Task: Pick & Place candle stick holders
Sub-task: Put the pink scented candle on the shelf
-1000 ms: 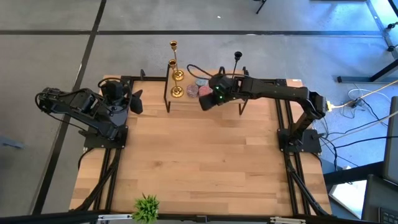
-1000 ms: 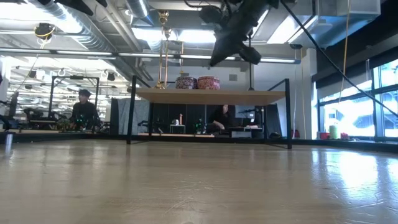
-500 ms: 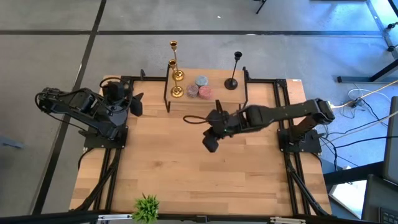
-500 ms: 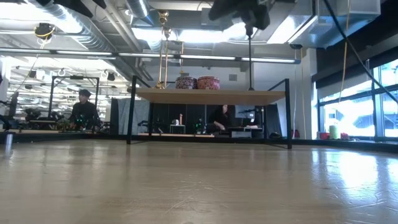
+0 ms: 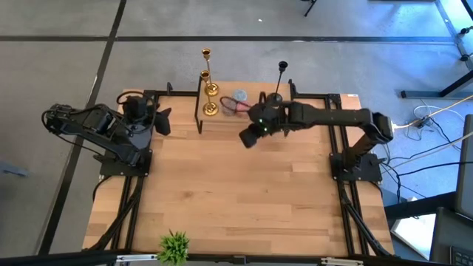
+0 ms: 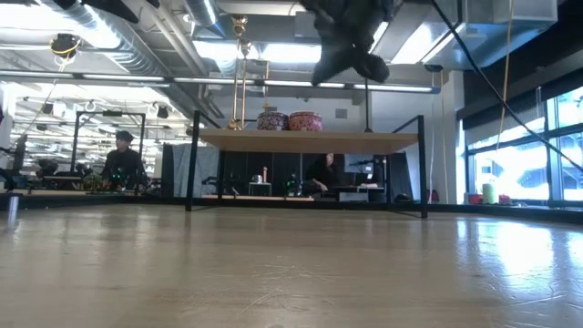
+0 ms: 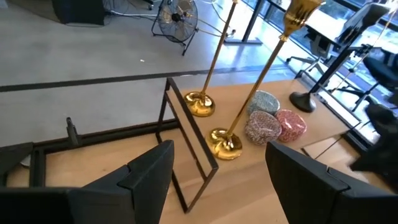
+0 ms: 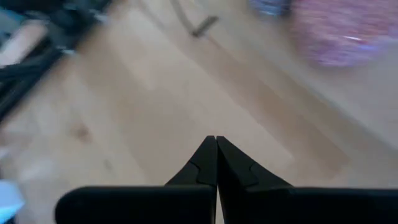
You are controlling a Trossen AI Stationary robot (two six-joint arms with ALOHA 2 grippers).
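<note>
Three holders stand on the shelf [image 5: 222, 122]: two gold [image 5: 209, 90], one black [image 5: 278, 83]. Right end effector [image 5: 249, 137], closed and empty, hovers just before it; left end effector [image 5: 164, 120] waits open.

Ahead of our closed right gripper [image 8: 216, 142] lay bare table [image 8: 143, 99]; off to the upper right sat a pink pot [image 8: 348, 31].

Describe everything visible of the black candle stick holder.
The black candle stick holder is a thin, matte dark rod rising from a small round base to a tiny top cup. It stands upright at the raised shelf's right end, beside a pink glittery jar. Nothing grips it; the right tool, shut, hangs nearby.
</note>
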